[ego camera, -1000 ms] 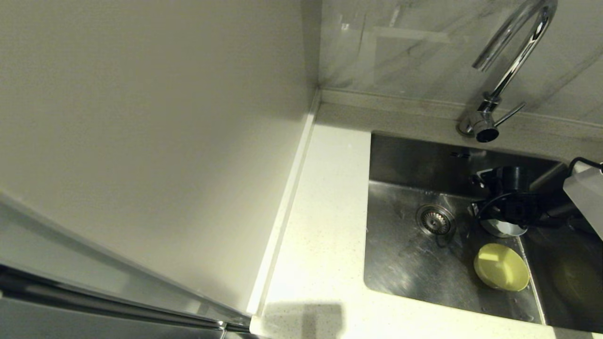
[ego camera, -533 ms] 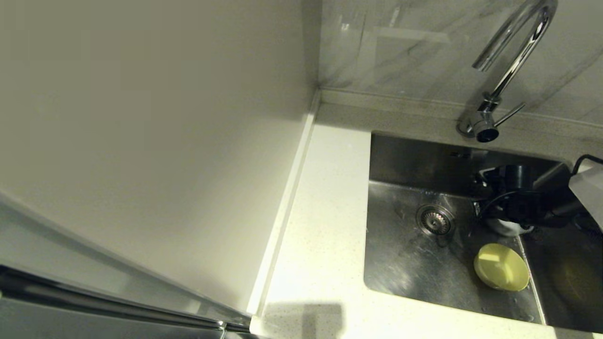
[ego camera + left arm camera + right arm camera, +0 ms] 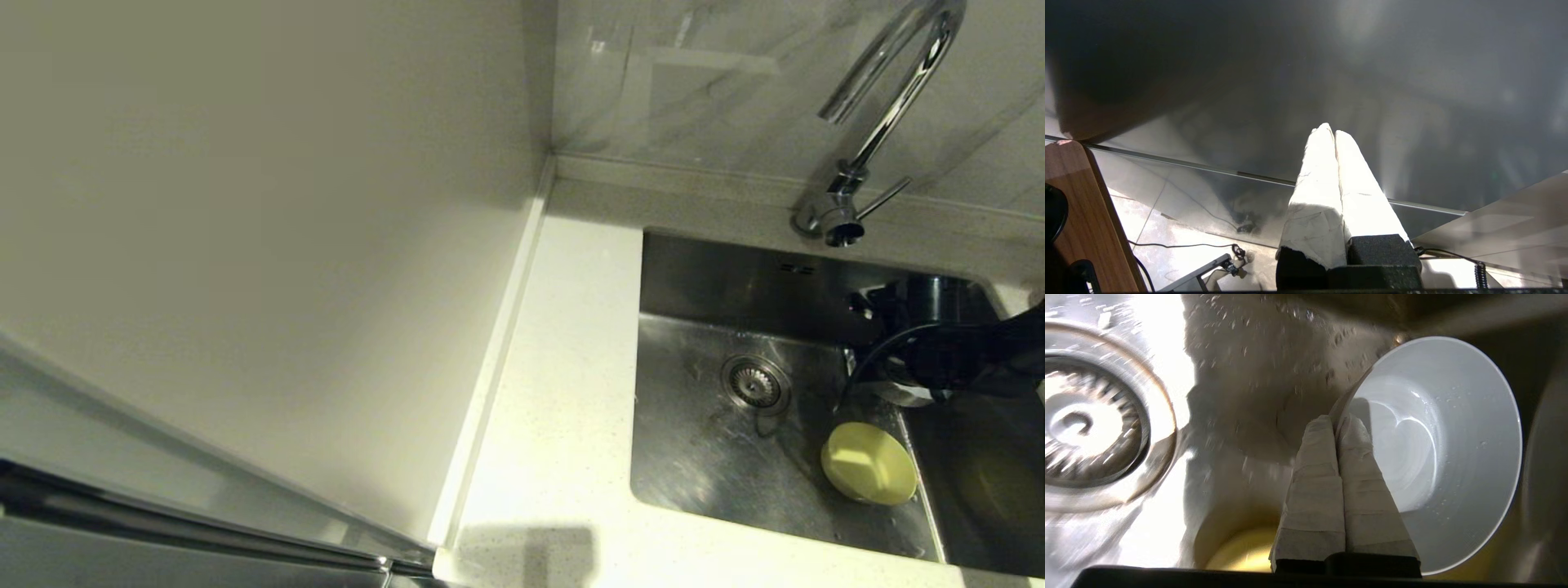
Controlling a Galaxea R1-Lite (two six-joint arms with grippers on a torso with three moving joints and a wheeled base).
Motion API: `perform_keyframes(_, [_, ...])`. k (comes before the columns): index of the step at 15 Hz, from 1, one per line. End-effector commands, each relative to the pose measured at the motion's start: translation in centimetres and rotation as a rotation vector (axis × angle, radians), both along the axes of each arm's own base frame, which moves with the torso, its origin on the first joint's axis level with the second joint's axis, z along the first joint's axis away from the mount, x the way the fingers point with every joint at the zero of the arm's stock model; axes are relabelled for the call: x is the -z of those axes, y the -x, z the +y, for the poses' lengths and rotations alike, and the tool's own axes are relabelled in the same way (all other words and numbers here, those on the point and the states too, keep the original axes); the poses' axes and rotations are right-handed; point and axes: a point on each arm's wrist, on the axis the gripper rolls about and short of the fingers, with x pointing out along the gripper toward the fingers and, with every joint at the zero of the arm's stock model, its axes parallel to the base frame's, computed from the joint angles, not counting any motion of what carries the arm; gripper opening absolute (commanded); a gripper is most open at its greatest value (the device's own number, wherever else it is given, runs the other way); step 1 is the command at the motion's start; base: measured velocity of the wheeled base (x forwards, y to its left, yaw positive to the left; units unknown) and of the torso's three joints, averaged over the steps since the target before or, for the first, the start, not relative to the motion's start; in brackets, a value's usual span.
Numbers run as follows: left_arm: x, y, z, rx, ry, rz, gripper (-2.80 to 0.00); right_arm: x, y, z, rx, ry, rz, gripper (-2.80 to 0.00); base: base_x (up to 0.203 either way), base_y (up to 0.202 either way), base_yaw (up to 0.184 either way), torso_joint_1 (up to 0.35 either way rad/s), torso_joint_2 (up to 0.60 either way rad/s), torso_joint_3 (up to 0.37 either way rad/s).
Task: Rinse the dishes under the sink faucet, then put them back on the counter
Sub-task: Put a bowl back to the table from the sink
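Observation:
The white bowl (image 3: pixel 1449 457) hangs tilted above the floor of the steel sink (image 3: pixel 702 457), near its right wall. My right gripper (image 3: pixel 1336 421) is shut on the bowl's rim, one finger inside and one outside. In the head view the right gripper (image 3: pixel 914 363) covers most of the white bowl (image 3: pixel 906 396). The yellow-green bowl (image 3: pixel 869 463) sits on the sink floor just in front of it. The chrome faucet (image 3: pixel 886 114) rises behind the sink, its spout to the left of the gripper. The pink bowl is out of view. My left gripper (image 3: pixel 1331 131) is shut on nothing, parked low and outside the head view.
The round drain (image 3: pixel 755 382) lies left of the gripper, and two overflow slots (image 3: pixel 793 267) mark the back wall. A white speckled counter (image 3: pixel 563 367) runs along the sink's left side. A plain wall panel (image 3: pixel 245 245) stands left of it.
My right gripper has shut on the white bowl and lifted it. The yellow-green bowl has not moved.

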Motion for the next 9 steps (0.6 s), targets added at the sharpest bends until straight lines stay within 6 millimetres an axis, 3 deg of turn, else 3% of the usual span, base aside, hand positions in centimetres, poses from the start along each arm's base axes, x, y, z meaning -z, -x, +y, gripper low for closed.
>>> perform_keyframes(1, [0.0, 0.0, 0.0, 0.000, 0.000, 0.001, -2.80, -3.2, 3.1, 0.8, -0.008, -0.014, -0.042, -2.80, 0.000, 0.000, 0.000, 0.000, 0.00, 0.000])
perform_keyframes(6, [0.1, 0.0, 0.0, 0.000, 0.000, 0.002, -2.80, -6.9, 11.4, 5.3, -0.088, -0.111, -0.095, -2.80, 0.000, 0.000, 0.000, 0.000, 0.00, 0.000])
perform_keyframes(9, [0.1, 0.0, 0.0, 0.000, 0.000, 0.002, -2.80, -8.6, 15.7, 8.6, -0.294, -0.289, -0.132, -2.80, 0.000, 0.000, 0.000, 0.000, 0.00, 0.000])
